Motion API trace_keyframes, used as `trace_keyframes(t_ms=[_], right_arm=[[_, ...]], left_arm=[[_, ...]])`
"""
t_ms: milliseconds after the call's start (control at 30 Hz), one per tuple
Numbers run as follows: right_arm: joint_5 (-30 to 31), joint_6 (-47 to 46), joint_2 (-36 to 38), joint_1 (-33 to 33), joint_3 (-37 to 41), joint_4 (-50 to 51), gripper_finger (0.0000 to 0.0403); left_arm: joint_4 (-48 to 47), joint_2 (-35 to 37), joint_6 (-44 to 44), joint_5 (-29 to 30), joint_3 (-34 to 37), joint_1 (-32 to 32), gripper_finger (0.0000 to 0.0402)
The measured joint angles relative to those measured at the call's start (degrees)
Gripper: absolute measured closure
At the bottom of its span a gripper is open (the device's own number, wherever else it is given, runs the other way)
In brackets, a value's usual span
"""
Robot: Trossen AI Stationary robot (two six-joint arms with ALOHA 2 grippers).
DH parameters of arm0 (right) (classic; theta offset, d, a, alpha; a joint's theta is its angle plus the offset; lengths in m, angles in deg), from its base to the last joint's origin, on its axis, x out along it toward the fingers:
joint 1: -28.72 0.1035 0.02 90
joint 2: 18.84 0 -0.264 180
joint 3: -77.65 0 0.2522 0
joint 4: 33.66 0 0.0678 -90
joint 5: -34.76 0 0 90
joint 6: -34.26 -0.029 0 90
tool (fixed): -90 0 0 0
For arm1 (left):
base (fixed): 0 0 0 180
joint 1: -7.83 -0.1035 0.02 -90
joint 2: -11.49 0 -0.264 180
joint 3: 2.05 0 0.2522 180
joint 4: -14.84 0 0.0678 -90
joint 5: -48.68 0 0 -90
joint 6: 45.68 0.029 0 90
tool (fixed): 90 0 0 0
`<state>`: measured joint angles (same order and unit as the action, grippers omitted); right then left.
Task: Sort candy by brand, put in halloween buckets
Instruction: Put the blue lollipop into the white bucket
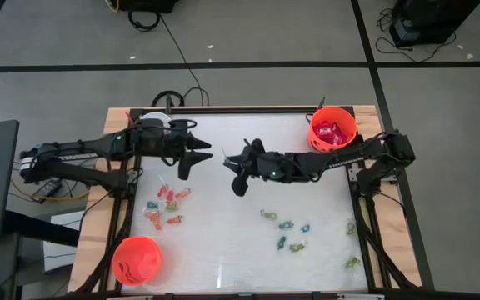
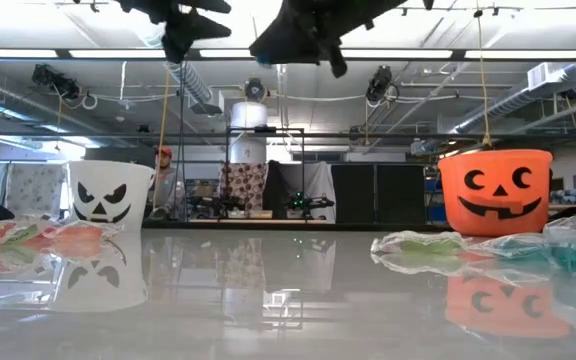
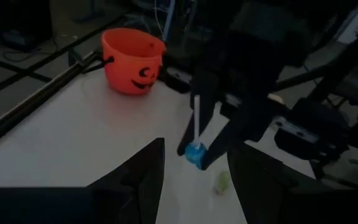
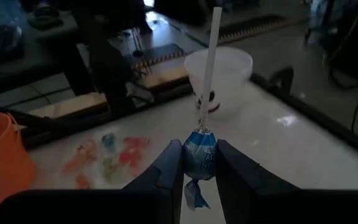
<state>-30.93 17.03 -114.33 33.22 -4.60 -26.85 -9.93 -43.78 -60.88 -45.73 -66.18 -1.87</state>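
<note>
Blue-wrapped lollipop [image 4: 200, 154] with unreadable label, pinched by right gripper [image 4: 199, 163] fingers

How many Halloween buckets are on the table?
3: a white bucket at the far left corner under the left arm, an orange bucket at the far right corner, another orange bucket at the near left corner.

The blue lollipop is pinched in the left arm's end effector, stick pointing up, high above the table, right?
Not quite: the right end effector pinches the blue lollipop, as the right wrist view shows. The left end effector is open and empty. The stick does point up, above the table.
</note>
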Motion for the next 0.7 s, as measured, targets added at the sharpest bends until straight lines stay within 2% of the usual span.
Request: trace_keyframes(t_ms=[300, 400, 500, 700], right_arm=[[-4.6, 5.2, 0.0, -4.0, 0.0, -3.7, 0.0321], [-4.9, 6.6, 0.0, -4.0, 0.0, -3.7, 0.0321], [-4.8, 6.9, 0.0, -4.0, 0.0, -3.7, 0.0321], [-4.2, 6.9, -0.1, -4.2, 0.0, -3.7, 0.0321]], left_arm=[[9.6, -7.7, -0.3, 0.7, 0.0, 0.0, 0.0221], [12.3, -9.8, -1.0, 2.7, 0.0, 0.0, 0.0236], [13.4, -10.8, -2.1, 5.2, 0.0, -0.3, 0.0272], [13.0, -10.6, -3.3, 4.5, 0.0, -1.8, 0.0385]])
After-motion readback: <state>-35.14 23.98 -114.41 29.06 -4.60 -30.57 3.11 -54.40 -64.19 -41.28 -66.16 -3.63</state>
